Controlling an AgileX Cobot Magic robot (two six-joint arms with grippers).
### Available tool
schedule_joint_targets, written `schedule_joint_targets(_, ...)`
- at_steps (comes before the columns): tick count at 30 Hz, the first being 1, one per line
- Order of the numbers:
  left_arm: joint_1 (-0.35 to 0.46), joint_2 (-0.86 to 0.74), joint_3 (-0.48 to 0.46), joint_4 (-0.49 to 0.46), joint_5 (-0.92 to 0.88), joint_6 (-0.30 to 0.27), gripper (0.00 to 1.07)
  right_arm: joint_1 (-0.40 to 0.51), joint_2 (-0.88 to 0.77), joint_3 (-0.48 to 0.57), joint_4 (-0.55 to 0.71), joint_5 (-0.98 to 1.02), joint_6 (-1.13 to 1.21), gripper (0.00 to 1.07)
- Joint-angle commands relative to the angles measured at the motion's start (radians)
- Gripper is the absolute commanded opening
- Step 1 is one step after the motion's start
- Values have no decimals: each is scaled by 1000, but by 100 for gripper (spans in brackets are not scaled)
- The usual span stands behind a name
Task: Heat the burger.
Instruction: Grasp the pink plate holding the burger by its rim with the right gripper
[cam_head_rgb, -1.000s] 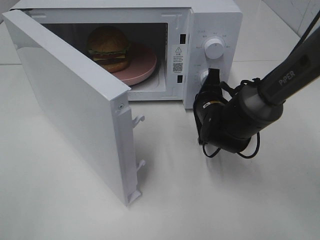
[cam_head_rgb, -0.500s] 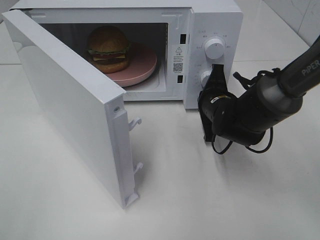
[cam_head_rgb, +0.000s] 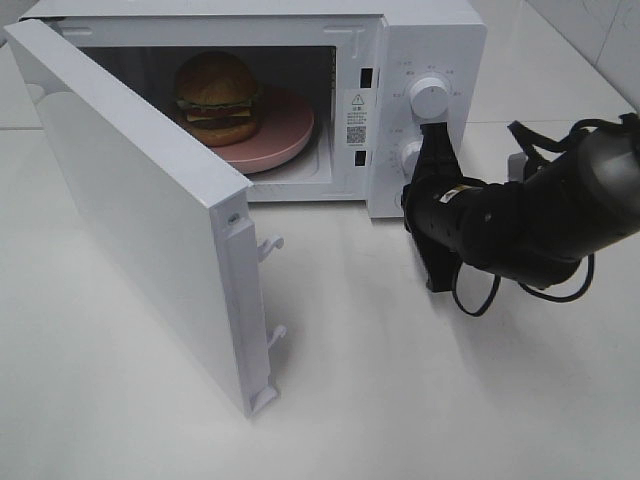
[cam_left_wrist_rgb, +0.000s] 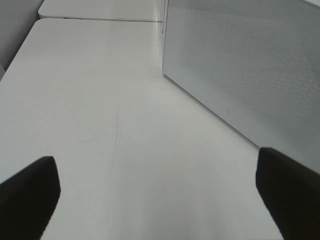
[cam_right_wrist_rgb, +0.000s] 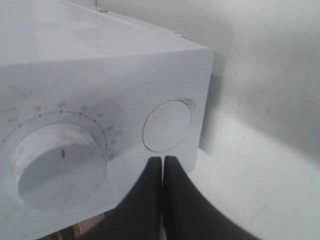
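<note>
The burger (cam_head_rgb: 217, 95) sits inside the microwave (cam_head_rgb: 430, 30), on the 9 o'clock half of the pink plate (cam_head_rgb: 290, 135). Its position has not changed over the last second. The door (cam_head_rgb: 140, 220) stays swung wide toward 7 o'clock, so heating cannot yet begin (closing it looks like the outstanding step).

**Change.** The right pincer (cam_head_rgb: 434, 132) is pressed together and pinching nothing. It has edged up from beside the lower knob (cam_head_rgb: 410, 155) toward the gap under the upper knob (cam_head_rgb: 429, 97). Its arm has swung out toward 3 o'clock. This suggests work on the controls, but whether that work is finished or being re-approached cannot be told.

**View differences.**
- **High view:** it alone shows the burger, plate and open door in full. The arm hides the lower end of the control panel.
- **Right wrist view:** it shows that hidden area. There is a marked knob (cam_right_wrist_rgb: 60, 160), a flat round disc (cam_right_wrist_rgb: 167, 125) near the panel corner, and the closed fingertips (cam_right_wrist_rgb: 152, 175) just short of the disc. Contact cannot be told.
- **Left wrist view:** it alone shows the left pincer (cam_left_wrist_rgb: 157, 200), spread wide and empty above the counter (cam_left_wrist_rgb: 100, 100). It faces the door's perforated outer face.
</note>
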Motion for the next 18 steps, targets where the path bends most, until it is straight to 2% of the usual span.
schedule_joint_targets(1, 3, -16, 3, -1, -9, -5, 100, -4, -81, 59, -19, 76, -95, 0)
schedule_joint_targets(6, 3, -16, 3, -1, -9, -5, 100, -4, -152, 96, -20, 166, -223, 0)
schedule_joint_targets(7, 3, -16, 3, -1, -9, -5, 100, -4, -185, 109, -20, 226, -313, 0)
schedule_joint_targets(18, 3, -16, 3, -1, -9, -5, 100, -7, -318, 109, -21, 522, -762, 3)
